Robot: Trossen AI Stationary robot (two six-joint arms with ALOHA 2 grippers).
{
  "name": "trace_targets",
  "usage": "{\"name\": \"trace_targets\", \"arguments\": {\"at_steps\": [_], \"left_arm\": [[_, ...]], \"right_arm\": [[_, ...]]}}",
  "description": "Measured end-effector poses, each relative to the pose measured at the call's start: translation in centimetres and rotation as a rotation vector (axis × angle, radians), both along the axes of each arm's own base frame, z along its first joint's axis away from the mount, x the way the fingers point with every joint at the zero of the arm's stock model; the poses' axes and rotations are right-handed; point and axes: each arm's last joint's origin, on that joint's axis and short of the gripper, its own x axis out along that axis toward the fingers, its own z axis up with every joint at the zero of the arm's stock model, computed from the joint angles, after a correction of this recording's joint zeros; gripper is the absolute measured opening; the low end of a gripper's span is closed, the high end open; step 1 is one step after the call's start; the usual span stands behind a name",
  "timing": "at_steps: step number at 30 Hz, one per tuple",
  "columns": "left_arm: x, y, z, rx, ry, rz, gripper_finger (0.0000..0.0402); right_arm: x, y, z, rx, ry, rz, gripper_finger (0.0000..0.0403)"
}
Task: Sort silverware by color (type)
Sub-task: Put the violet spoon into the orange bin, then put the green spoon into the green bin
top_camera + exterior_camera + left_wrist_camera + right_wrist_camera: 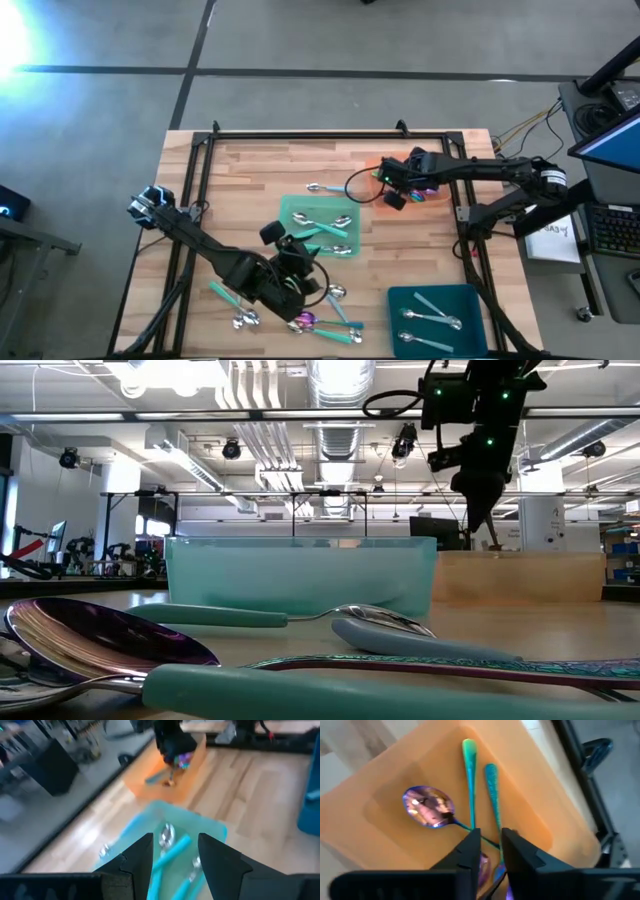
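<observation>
My right gripper (405, 186) (490, 845) hangs over the orange tray (372, 182) (540, 785), fingers pointing steeply down and a narrow gap apart. Below it, iridescent spoons lie flat in the tray: a purple head (427, 807) and two teal-green handles (470, 770). My left gripper (298, 252) (175, 852) stands open above the near side of the green tray (295, 210) (145, 815), which holds silver spoons with teal handles (172, 847). Nothing sits between its fingers. More silverware (300, 320) (110, 635) lies loose on the table near the front edge.
A dark teal tray (400, 300) with a few utensils sits at the near right. One silver spoon (322, 188) lies on the wood beyond the green tray. A black frame (300, 133) runs round the tabletop. The far left of the wood is bare.
</observation>
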Motion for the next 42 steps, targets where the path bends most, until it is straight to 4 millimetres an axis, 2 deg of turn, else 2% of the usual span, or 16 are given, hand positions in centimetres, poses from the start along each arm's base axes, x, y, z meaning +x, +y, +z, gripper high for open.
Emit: {"name": "trace_targets", "arguments": {"at_steps": [8, 16, 23, 30, 35, 42], "left_arm": [[-1.1, 0.0, -1.1, -0.254, 0.166, 0.001, 0.0141], [-1.6, -0.6, -1.9, -0.451, 0.356, -0.075, 0.0141], [-2.0, -0.8, -2.1, -0.516, 0.448, -0.115, 0.0141], [-2.4, -0.8, -2.4, -0.515, 0.502, -0.110, 0.0141], [-2.1, -1.2, -3.6, -0.542, 0.563, -0.127, 0.0141], [-0.3, -2.5, -6.8, -0.483, 0.611, -0.220, 0.0141]], "right_arm": [[0.1, -0.1, 0.2, -0.027, -0.010, 0.021, 0.0151], [0.5, -0.7, 1.4, -0.211, -0.010, 0.011, 0.0162], [1.9, -0.2, 4.4, 0.021, -0.208, 0.104, 0.0160], [2.3, 0.7, 7.8, 0.042, -0.325, 0.138, 0.0162], [2.8, 2.5, 8.2, 0.297, -0.421, 0.237, 0.0158], [3.2, 5.9, 7.5, 0.372, -0.393, 0.324, 0.0159]]}}
